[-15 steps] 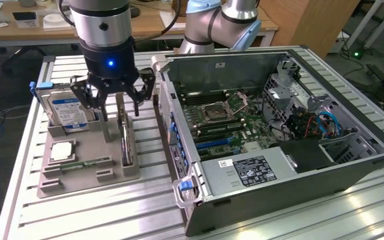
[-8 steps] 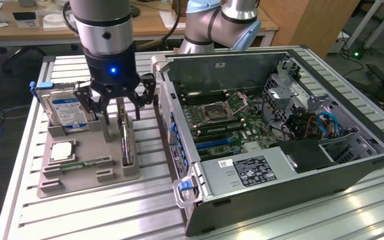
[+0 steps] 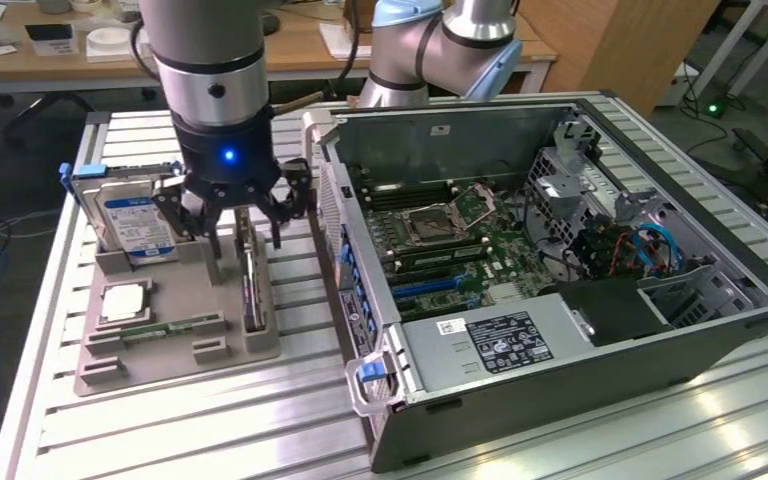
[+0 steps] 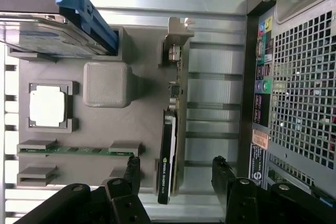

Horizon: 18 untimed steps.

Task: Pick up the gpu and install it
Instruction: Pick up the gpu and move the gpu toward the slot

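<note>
In the exterior view, you see the black pincer (image 3: 240, 228) spread wide, with the gpu (image 3: 253, 290), a thin dark card with a pale metal bracket, right beneath it on edge in the grey plastic holder (image 3: 157, 350). In the wrist view, the gpu (image 4: 170, 150) sits between the released fingers (image 4: 131, 174), ungrasped. It's neither lifted nor installed in the open grey computer case (image 4: 294, 77) beside the pincer.

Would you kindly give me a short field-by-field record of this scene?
hand: black robot hand, open, straddling the card, not touching it
gpu: thin dark expansion card with pale metal bracket, upright on edge in the grey plastic holder tray
also in tray: silver hard drive with blue label; square pale processor chip; narrow green memory stick
case: open dark grey computer case, exterior view's right of the tray
gpu installed: not yet
</note>
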Motion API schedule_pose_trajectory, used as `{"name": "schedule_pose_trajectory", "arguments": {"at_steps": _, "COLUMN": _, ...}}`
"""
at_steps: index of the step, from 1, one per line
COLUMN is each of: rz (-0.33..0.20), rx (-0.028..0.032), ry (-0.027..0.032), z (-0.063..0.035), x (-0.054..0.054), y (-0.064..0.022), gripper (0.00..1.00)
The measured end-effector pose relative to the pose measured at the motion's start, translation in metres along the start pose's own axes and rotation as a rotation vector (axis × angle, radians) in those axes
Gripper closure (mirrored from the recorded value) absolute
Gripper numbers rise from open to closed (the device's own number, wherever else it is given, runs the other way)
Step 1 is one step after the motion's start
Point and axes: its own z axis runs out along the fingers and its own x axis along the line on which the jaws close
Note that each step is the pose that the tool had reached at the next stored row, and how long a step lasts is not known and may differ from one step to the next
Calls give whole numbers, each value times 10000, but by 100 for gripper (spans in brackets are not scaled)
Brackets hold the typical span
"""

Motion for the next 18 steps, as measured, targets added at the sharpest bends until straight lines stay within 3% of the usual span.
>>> {"name": "schedule_pose_trajectory", "arguments": {"at_steps": 8, "rz": 0, "rx": 3, "ry": -33, "z": 145, "x": 2, "y": -4, "gripper": 34}}
{"name": "schedule_pose_trajectory", "arguments": {"at_steps": 12, "rz": 2, "rx": 35, "ry": -52, "z": 217, "x": 7, "y": 0, "gripper": 34}}
{"name": "schedule_pose_trajectory", "arguments": {"at_steps": 18, "rz": -1, "rx": 51, "ry": -55, "z": 329, "x": 17, "y": 68, "gripper": 34}}
